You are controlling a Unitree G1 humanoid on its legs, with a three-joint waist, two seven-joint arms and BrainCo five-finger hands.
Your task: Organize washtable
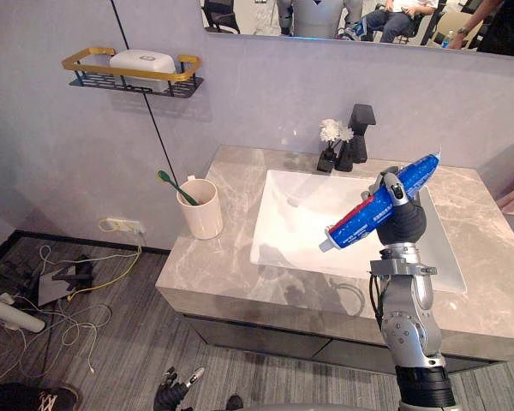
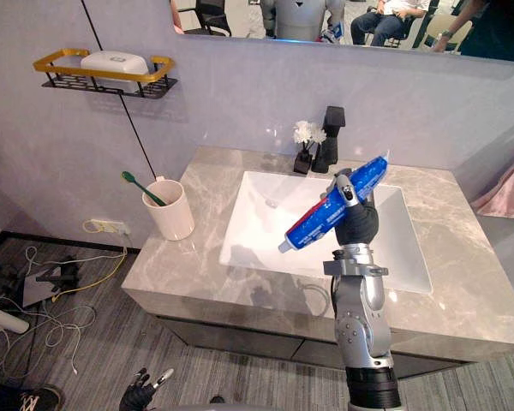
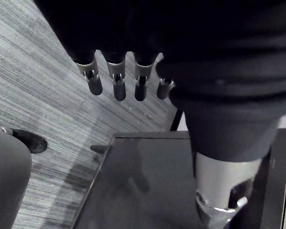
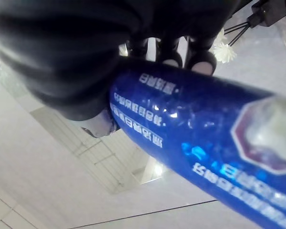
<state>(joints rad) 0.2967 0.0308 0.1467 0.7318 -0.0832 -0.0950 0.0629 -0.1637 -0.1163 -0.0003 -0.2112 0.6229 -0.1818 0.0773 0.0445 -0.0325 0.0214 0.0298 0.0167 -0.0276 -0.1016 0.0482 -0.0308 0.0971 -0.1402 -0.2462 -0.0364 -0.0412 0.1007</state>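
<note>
Right hand (image 1: pixel 400 212) curls its fingers round a glossy blue-and-red toothpaste tube (image 1: pixel 361 220). Left of centre, the left hand (image 1: pixel 176 390) hangs low with its fingers relaxed. A cream cylindrical cup (image 1: pixel 203 210) stands on the veined marble counter (image 1: pixel 210 270). The tube slants above the white rectangular basin (image 1: pixel 291 218).

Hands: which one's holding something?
The right hand, curled round the blue toothpaste tube above the sink. The left hand hangs open well above the floor, holding nothing.

Hidden parts
The toothbrush (image 1: pixel 176 188) is half hidden inside the cup (image 1: pixel 204 214); the tube (image 1: pixel 360 221) is partly covered by the right hand (image 1: pixel 404 221).
</note>
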